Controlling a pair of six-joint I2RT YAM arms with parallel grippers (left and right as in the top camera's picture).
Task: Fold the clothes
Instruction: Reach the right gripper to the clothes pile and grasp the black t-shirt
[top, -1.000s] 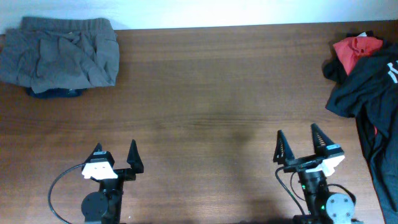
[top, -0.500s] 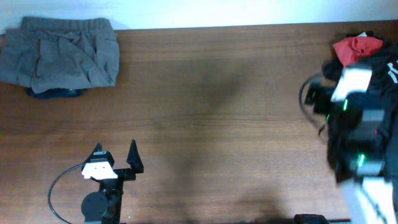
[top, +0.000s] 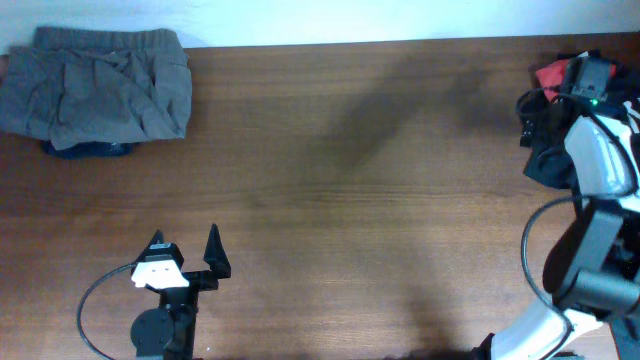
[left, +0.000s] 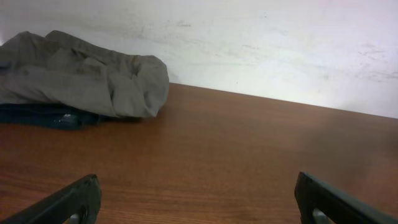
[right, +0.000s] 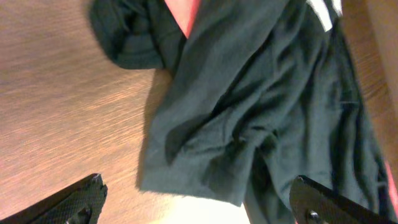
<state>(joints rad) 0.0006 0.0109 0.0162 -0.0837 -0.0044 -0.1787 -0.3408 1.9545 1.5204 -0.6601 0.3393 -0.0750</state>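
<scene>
Grippers spread wide and holding nothing; clothes heaped at two far corners of the table (top: 330, 180).

In the overhead view, the grey elastic-waist garment (top: 95, 85) lies crumpled at ten o'clock, on top of a dark blue cloth (top: 88, 149) that peeks out at its near edge. The left gripper (top: 185, 233) sits at seven o'clock, jaws fully apart over bare wood, well apart from that heap. At two o'clock the right arm reaches over the other heap, where the black T-shirt (top: 545, 165) lies rumpled with the red T-shirt (top: 552, 75) showing at its far side. In the right wrist view the right gripper (right: 196, 182) is above a fold of the black cloth, jaws fully apart; whether its fingertips touch the cloth cannot be told.
</scene>
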